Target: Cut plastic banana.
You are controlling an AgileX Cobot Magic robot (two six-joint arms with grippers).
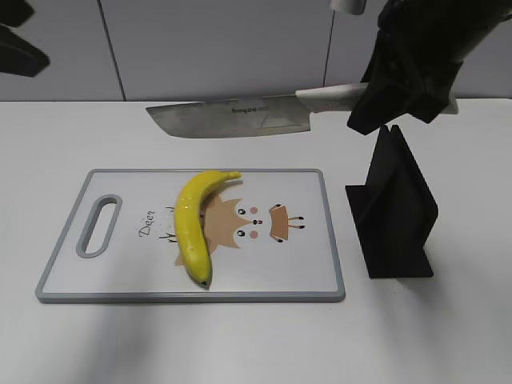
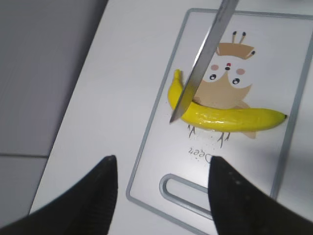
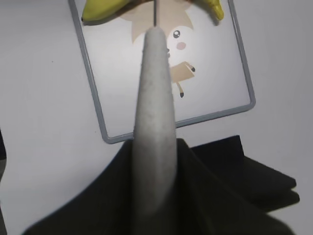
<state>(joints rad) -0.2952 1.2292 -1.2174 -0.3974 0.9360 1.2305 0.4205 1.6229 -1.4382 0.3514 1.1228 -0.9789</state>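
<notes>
Banana cutting finds the knife held in the air by the right gripper, whose dark jaws are clamped on the pale handle. In the right wrist view that handle runs straight up the middle between the dark fingers, which press against it on both sides. The broad steel blade points toward the left arm's side, its flat face turned to the exterior camera, and it hangs clear above the white table, beyond the far edge of the cutting board. Seen from the left wrist, the blade crosses in front of the banana near its stem end; whether it is touching cannot be told from that view, but the exterior view shows it raised.

One whole yellow banana lies on the board, curved, stem at the far edge and dark tip at the near edge, over a cartoon animal print. The board has a grey rim and a slot handle on its left end.

A black knife stand sits on the table just right of the board, below the right gripper.

The left gripper hovers above the board's slot end, its two black fingers spread wide apart and holding nothing.
</notes>
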